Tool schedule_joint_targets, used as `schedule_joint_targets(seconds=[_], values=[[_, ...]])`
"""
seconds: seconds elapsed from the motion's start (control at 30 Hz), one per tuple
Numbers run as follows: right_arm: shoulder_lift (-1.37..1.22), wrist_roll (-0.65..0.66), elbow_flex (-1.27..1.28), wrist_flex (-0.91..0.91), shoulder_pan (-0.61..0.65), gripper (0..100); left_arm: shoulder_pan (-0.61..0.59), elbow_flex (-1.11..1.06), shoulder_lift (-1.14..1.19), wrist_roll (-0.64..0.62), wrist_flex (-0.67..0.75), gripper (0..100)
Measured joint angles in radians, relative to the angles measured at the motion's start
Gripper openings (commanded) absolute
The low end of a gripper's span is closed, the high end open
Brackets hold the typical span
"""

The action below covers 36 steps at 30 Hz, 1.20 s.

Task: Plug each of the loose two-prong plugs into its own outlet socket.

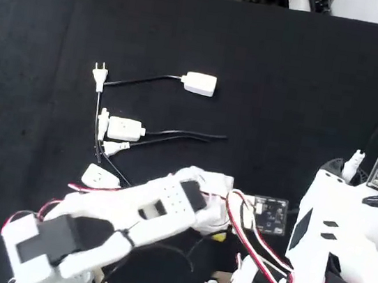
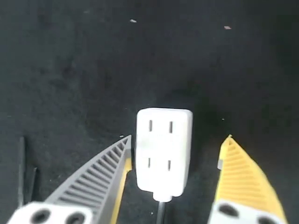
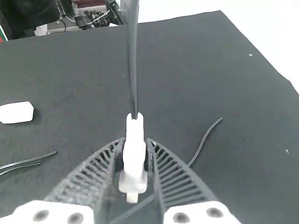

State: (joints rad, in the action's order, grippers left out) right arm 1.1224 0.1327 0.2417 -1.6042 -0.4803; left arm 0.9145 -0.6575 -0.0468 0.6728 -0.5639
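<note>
A white outlet socket [image 2: 163,149] with two pairs of slots lies on the black cloth between the fingers of my left gripper [image 2: 178,138], which is open around it. My right gripper [image 3: 136,141] is shut on a white two-prong plug [image 3: 135,156]; its black cable runs away from the fingers. From above, the right arm holds that plug [image 1: 355,159] off the cloth at the right. Farther left lie a loose plug [image 1: 100,73], an outlet [image 1: 199,83], a second outlet [image 1: 126,130], another plug [image 1: 114,148] and a third outlet [image 1: 99,177].
Black cables [image 1: 176,135] trail across the middle of the cloth-covered table [image 1: 290,71]. The left arm [image 1: 136,215] stretches across the front, over part of the cables. The cloth's far edge meets clutter at the back.
</note>
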Motion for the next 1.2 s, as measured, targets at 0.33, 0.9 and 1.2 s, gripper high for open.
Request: schedule_joint_targets(seconds=[0.33, 0.9, 1.2], values=[[0.000, 0.029, 0.031, 0.000, 0.000, 1.1, -0.063, 0.060, 0.126, 0.006, -0.020, 27], [0.000, 0.035, 0.031, -0.005, 0.000, 1.1, -0.115, 0.213, 0.195, 0.008, -0.247, 5], [0.000, 0.035, 0.077, -0.005, 0.000, 1.1, -0.199, 0.201, -0.009, -0.014, -0.446, 4]])
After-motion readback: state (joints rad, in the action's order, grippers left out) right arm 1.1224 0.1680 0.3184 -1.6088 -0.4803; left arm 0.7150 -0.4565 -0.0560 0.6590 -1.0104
